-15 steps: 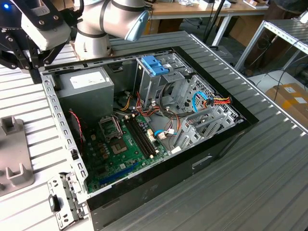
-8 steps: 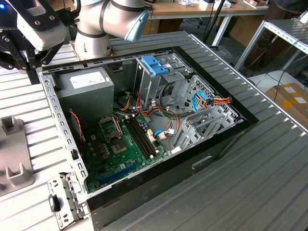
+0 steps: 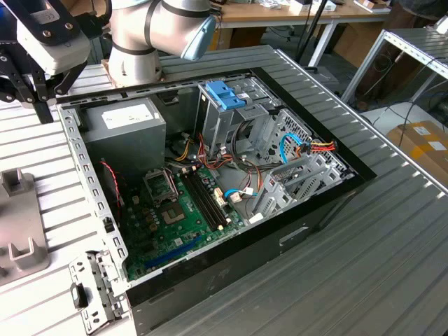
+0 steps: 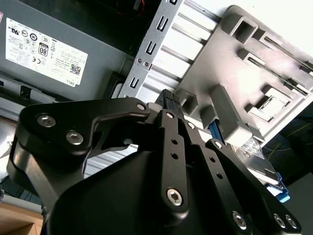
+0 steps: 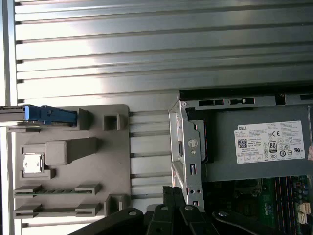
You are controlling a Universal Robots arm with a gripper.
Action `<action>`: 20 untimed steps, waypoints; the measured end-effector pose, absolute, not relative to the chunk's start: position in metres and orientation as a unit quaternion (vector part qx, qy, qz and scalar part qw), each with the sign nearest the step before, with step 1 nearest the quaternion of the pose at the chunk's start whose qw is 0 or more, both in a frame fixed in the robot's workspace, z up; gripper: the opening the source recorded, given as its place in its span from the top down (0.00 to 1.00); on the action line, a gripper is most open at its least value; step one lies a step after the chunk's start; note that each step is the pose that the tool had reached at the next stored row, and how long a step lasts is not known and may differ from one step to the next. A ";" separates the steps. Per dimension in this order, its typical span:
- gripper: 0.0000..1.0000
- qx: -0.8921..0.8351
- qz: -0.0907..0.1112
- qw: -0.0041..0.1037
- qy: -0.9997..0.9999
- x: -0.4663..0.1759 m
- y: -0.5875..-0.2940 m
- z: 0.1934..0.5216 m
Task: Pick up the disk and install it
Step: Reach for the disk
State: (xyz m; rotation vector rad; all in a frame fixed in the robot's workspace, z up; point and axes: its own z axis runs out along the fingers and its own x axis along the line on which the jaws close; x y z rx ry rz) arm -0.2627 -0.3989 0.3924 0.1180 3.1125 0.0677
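Note:
The disk [image 5: 46, 115] stands on edge in a slot of a grey fixture [image 5: 68, 161], its blue end tab toward the fixture's middle. In the second wrist view the disk [image 4: 252, 155] shows a grey face and blue frame behind the fixture [image 4: 244, 58]. My gripper [image 5: 172, 193] hangs above the ribbed table between the fixture and the open computer case [image 5: 188, 147], clear of the disk. Its black fingers [image 4: 168, 98] meet at the tips, shut with nothing between them. In the exterior view the gripper [image 3: 42, 101] sits at the upper left, beside the case's corner.
The open case [image 3: 336, 189] lies on the ribbed metal table [image 3: 392, 266], with a motherboard, cables and a grey power supply [image 3: 122, 129]. An upright drive cage carries a blue bracket [image 3: 227, 94]. The fixture [image 3: 17, 231] lies at the exterior view's left.

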 end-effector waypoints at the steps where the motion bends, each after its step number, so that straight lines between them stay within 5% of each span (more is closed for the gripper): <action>1: 0.89 0.038 0.022 0.013 0.999 -0.263 -0.399 0.392; 20: 0.89 0.038 0.022 0.013 0.999 -0.275 -0.399 0.392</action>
